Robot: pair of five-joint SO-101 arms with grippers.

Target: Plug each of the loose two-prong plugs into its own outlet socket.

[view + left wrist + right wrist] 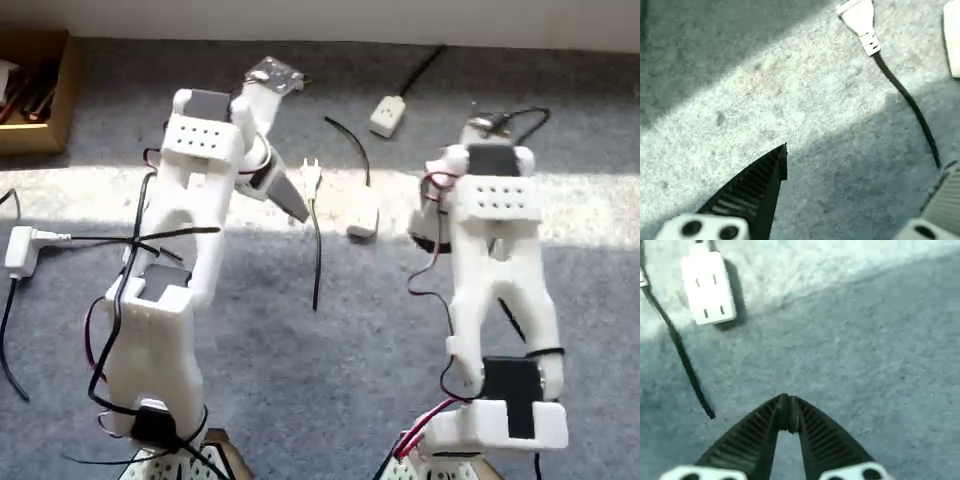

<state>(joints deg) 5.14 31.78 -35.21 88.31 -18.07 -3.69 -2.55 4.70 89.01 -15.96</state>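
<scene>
**Position of parts.** The left hand is standing wide open and holding nothing. Its dark ribbed finger is hovering low over the grey carpeted bench. The white two-prong plug is lying flat on the bench just ahead of that hand and is not touching it. Its thin black cable is trailing away from the ribbed collar. In the high view, the white plastic socket block is resting near the plug on the side away from the left hand, apart from it. A second white socket block is sitting farther back. A second white plug is lying well apart at the bench's left edge. Only that second plug is seated so far.

The right hand is closed tip to tip on nothing. It is hanging above bare bench, with the nearer socket block lying slots-up ahead of it.

**Handling assessment.** The plug is looking light, rigid and smooth, so it is likely to be swivelling or slipping under a loose pinch. The limp cable is probably adding only slight drag. The best hold appears to be across the flat sides of the body, behind the prongs and ahead of the collar, keeping the prongs free. The socket block also seems light and may be sliding when pushed, so bracing it is advisable.
</scene>
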